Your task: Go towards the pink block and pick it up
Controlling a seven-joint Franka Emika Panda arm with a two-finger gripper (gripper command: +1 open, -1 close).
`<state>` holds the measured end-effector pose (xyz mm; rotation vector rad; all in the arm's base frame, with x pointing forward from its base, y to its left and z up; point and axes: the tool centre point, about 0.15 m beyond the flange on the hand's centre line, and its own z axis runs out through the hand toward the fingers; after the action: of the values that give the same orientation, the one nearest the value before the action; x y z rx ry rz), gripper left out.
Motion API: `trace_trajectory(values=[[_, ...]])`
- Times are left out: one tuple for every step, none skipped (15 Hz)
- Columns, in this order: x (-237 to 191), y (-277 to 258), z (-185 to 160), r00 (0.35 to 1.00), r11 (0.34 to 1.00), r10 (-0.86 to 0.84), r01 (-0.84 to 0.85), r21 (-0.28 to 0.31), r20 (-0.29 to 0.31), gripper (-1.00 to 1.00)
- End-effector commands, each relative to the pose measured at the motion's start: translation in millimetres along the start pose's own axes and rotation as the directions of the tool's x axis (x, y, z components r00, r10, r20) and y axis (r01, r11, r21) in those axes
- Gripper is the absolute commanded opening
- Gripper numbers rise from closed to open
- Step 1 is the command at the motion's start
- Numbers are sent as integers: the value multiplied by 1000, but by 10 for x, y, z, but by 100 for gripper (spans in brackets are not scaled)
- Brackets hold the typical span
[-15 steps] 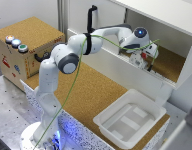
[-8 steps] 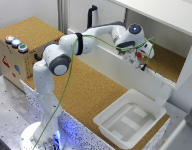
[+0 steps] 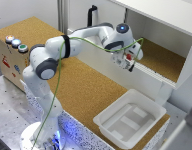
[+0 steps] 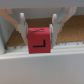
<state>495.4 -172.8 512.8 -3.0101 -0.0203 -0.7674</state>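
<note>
One white Franka arm [image 3: 61, 50] reaches from its base at the lower part of the exterior view's left, across a cork-topped desk [image 3: 88, 90], toward an open white shelf box [image 3: 166, 30] on the exterior view's right. A green cable [image 3: 58, 85] runs along the arm.

The end effector [image 3: 129, 62] hangs at the front lip of the shelf box, over its white front wall. One block [image 3: 129, 58] sits between its two fingers. In the wrist view the block [image 4: 39, 39] looks red to pink, with a dark L-shaped mark on the facing side. Two pale fingers [image 4: 23, 26] stand on either side of it, their pads against or just beside its upper corners; the picture is soft, so contact appears likely but is not certain. The end effector [image 4: 38, 29] appears clenched on the block. The block is just above the white front wall, with the cork floor of the shelf box behind it.

One empty-looking white plastic tray [image 3: 108, 116] rests on the desk near the lower part of the exterior view's right, well apart from the end effector. One cardboard-coloured box [image 3: 8, 62] stands at the exterior view's left, carrying three round buttons [image 3: 15, 43] on its front, along the top edge.
</note>
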Motion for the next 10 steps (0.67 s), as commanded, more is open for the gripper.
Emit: trace_trajectory(values=[[-608,-612,120,995,994,-95,96,-47,10,-100],[-731,-719,217,993,993,-115,115,-33,27,-100],[-883,-825,323,991,991,-126,127,-31,37,-100],[-1022,-905,423,989,990,-136,138,-25,52,-100],[-1142,-956,514,987,990,-140,141,-10,76,-100],[-1268,-1025,598,982,985,-169,172,-32,87,-100],[-1420,-1078,726,977,984,-172,176,-26,124,-100],[-1528,-1129,822,972,982,-181,188,-36,148,-100],[-1605,-1185,919,969,981,-178,188,-42,172,-100],[-1669,-1253,1032,970,982,-168,180,-55,177,-100]])
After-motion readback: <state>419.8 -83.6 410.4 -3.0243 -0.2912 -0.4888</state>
